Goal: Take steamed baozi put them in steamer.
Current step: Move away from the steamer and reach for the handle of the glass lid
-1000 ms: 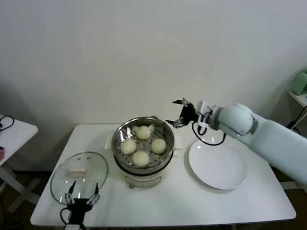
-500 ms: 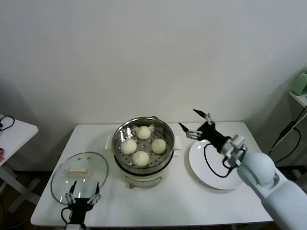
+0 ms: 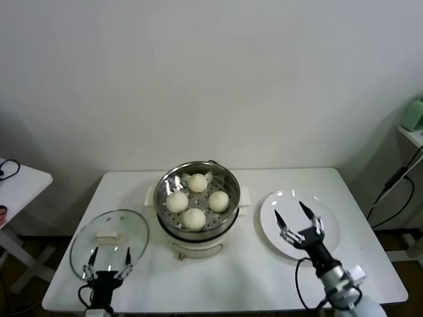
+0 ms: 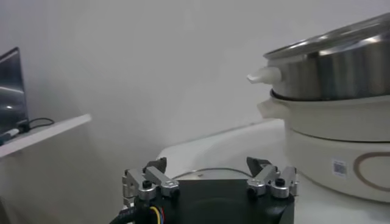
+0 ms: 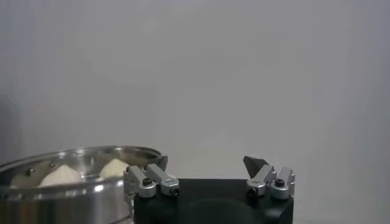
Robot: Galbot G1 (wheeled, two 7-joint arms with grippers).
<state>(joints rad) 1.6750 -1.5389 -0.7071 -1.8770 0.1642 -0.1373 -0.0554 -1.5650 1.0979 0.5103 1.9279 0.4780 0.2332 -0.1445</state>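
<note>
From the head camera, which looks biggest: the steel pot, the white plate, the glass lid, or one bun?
1. Round shiny stainless-steel steamer pot, slightly largest.
2. Flat white plate and round glass lid: too alike to rank.
3. Small cream-white dough bun, clearly smallest.

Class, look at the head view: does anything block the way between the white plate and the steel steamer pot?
Nothing visible does. The flat white plate is bare, and all four cream-white baozi already sit inside the shiny steel steamer.

You see four steamed baozi (image 3: 197, 200), cream-white, smooth, domed, sitting apart on the perforated tray inside the shiny round steamer (image 3: 197, 228), mid-bench
</note>
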